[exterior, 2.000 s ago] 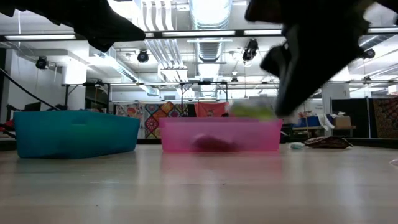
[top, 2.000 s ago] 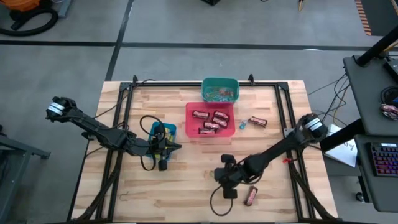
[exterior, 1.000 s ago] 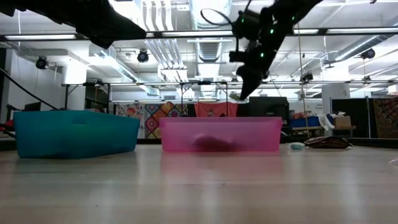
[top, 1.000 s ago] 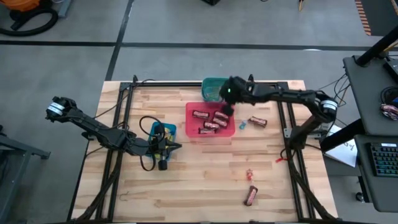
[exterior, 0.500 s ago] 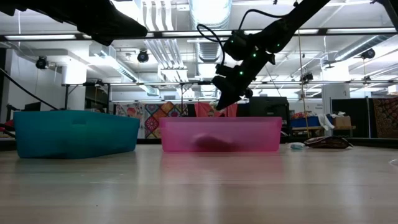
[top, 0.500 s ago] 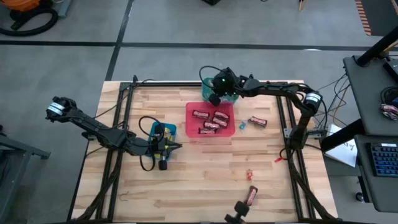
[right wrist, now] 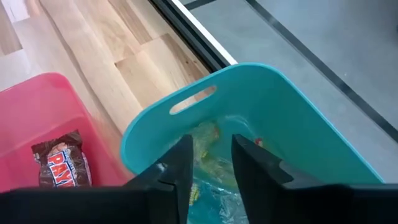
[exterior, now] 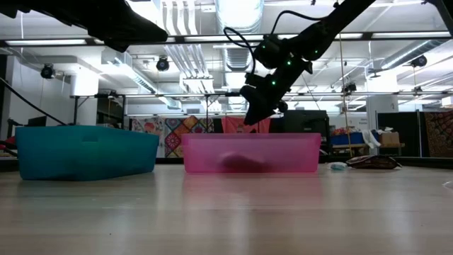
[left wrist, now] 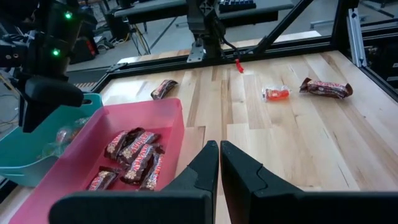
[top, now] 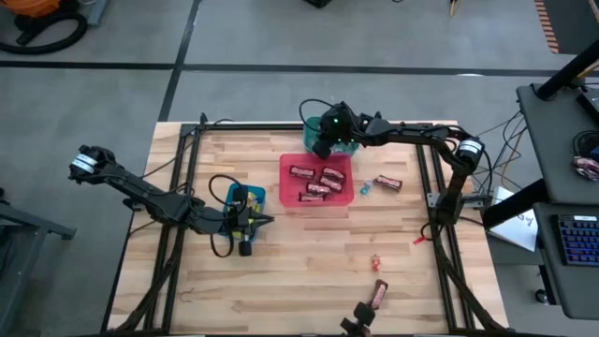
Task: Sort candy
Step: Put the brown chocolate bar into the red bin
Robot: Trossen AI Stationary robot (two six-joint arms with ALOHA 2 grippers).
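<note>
Wooden tabletop [top: 299, 253]: right gripper [right wrist: 211, 155] parted, empty, above teal bin [right wrist: 298, 118]; left gripper [left wrist: 219, 163] closed.

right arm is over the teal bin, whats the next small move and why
Probably lift the right end effector clear of the teal plastic bin: its fingers stand apart with nothing between them, above the small wrapped sweets in the bin, while a dark brown-red oblong bar lies loose on the wooden table.

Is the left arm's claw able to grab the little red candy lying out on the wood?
Probably yes. The left claw, shut, hovers by the blue bin, and bare wood lies between it and the small red candy. Nothing blocks the path, though it looks like a long stretch.
</note>
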